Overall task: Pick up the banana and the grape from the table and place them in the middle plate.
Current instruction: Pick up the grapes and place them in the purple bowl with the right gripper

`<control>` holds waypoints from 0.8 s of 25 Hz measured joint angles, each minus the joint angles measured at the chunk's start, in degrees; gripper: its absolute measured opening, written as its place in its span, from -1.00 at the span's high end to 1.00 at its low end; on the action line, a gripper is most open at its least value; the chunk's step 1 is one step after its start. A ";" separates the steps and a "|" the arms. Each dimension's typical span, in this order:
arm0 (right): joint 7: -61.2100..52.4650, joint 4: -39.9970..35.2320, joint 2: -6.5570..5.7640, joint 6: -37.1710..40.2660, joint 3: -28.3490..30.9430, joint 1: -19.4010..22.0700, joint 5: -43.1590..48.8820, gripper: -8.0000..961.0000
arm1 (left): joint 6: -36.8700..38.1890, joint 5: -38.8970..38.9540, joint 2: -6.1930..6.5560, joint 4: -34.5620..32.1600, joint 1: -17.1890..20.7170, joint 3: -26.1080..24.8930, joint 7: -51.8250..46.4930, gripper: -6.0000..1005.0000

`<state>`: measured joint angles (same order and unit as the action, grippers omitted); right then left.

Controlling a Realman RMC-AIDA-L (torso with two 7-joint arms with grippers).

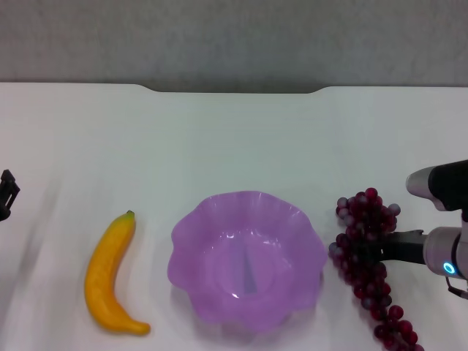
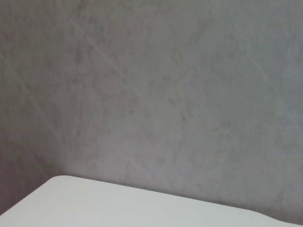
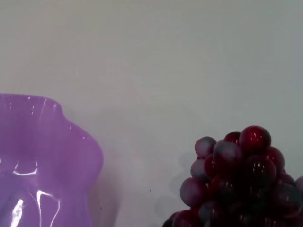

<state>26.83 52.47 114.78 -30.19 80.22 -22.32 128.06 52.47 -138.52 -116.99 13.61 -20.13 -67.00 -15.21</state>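
The right gripper [image 1: 373, 248] reaches in from the right edge of the table [image 1: 234, 139] and sits at the middle of the grape bunch [image 1: 369, 256]; whether it has closed on them I cannot tell. A good lift probably means gripping the thick middle, rising straight, then crossing the wavy rim of the purple plate [image 1: 248, 256] just beside it. The banana [image 1: 110, 274] lies near the front left corner, the left gripper [image 1: 6, 194] idle at the left edge.

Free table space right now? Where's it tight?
Widest bare stretch: the table from the notched far edge to the fruit row. Narrow lane between banana and middle plate. Tight: grape close beside the plate, right gripper at the bunch. Left gripper sits at the left edge.
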 joint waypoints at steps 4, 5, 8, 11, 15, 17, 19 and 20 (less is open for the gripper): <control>-0.01 0.01 0.00 0.41 -0.51 0.00 -0.01 -0.01 | -0.01 0.00 0.00 0.00 0.00 0.03 0.00 -0.58; -0.01 0.03 0.00 0.43 -0.59 0.00 -0.01 -0.01 | -0.01 0.00 0.00 0.00 0.00 0.01 0.00 -0.58; -0.02 0.04 0.00 0.84 -0.83 0.00 -0.01 -0.01 | -0.01 0.00 0.00 0.00 0.04 -0.04 0.00 -0.58; 0.59 0.07 0.05 4.27 -2.62 0.44 -0.02 0.00 | -0.01 0.00 0.00 0.00 0.13 -0.06 0.00 -0.58; 1.38 0.83 0.09 11.01 -5.82 2.84 -0.10 0.02 | -0.01 0.03 0.00 0.01 0.36 -0.09 -0.01 -0.58; 1.48 1.43 0.06 13.66 -7.31 3.77 -0.03 0.03 | -0.01 0.09 0.00 0.02 0.41 -0.13 -0.04 -0.58; 1.69 1.74 0.03 16.17 -8.63 4.42 0.10 0.07 | -0.01 0.12 0.00 0.02 0.44 -0.14 -0.07 -0.58; 1.83 1.80 0.03 17.00 -9.08 4.64 0.13 0.08 | -0.01 0.13 0.00 0.02 0.44 -0.15 -0.08 -0.58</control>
<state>28.67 54.26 114.82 -13.19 71.14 -17.68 128.19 52.47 -138.39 -116.98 13.62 -19.69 -67.14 -15.29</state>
